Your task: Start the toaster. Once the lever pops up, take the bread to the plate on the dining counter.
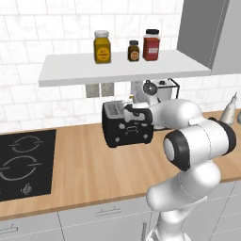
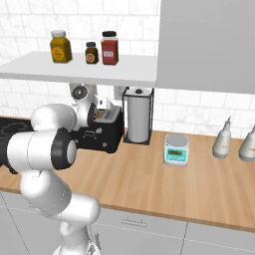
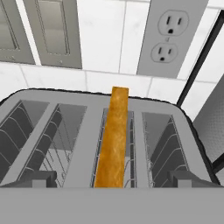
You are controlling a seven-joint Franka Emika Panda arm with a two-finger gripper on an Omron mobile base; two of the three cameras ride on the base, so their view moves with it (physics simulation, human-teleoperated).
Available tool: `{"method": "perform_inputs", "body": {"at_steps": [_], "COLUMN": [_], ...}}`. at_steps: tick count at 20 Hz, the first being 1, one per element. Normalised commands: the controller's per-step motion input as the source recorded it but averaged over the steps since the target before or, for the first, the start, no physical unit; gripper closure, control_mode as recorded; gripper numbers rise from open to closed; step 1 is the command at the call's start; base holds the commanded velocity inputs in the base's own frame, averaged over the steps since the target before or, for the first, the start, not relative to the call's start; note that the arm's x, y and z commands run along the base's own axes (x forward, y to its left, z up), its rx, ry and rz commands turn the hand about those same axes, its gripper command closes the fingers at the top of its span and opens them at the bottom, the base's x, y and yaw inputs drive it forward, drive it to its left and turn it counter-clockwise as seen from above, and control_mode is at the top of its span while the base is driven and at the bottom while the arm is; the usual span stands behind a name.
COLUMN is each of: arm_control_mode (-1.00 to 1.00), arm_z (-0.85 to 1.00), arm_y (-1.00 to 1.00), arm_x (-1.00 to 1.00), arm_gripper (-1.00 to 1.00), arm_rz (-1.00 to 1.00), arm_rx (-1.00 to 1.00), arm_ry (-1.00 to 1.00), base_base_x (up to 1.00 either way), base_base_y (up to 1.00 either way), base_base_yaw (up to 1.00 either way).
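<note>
The toaster (image 1: 127, 127), a black boxy four-slot unit with a silvery slotted top and small pale controls on its front, stands upright on the wooden surface (image 1: 84, 174) directly below the open claw (image 3: 113, 181). The bread (image 3: 113, 138), one slice with an orange-brown crust edge, stands on edge in the third slot from the left in the hand view, straight ahead between the fingertips, its crust rising above the slot

Two rear base views flanking the toaster (image 1: 127, 124); hand view close above its slots.
</note>
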Motion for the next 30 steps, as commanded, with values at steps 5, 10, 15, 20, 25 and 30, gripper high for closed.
{"method": "perform_inputs", "body": {"at_steps": [5, 10, 15, 20, 25, 30], "arm_control_mode": [-1.00, -1.00, -1.00, -1.00, -1.00, -1.00], "arm_z": [-0.06, -0.04, -0.01, 0.00, 0.00, 0.00], "arm_y": [0.00, 0.00, 0.00, 0.01, 0.00, 0.00], "arm_x": [0.01, 0.01, 0.00, 0.06, 0.01, 0.01], "arm_gripper": [-1.00, -1.00, -1.00, -1.00, 1.00, 1.00], "arm_rz": [0.00, -0.01, 0.00, 0.00, -0.01, -0.01], "arm_rx": [0.00, 0.01, 0.00, 0.01, 0.04, 0.05], "arm_ry": [0.00, 0.00, 0.00, 0.00, 0.00, 0.00], "base_base_x": [0.00, 0.00, 0.00, 0.00, 0.00, 0.00], "base_base_y": [0.00, 0.00, 0.00, 0.00, 0.00, 0.00], "base_base_yaw": [0.00, 0.00, 0.00, 0.00, 0.00, 0.00]}}
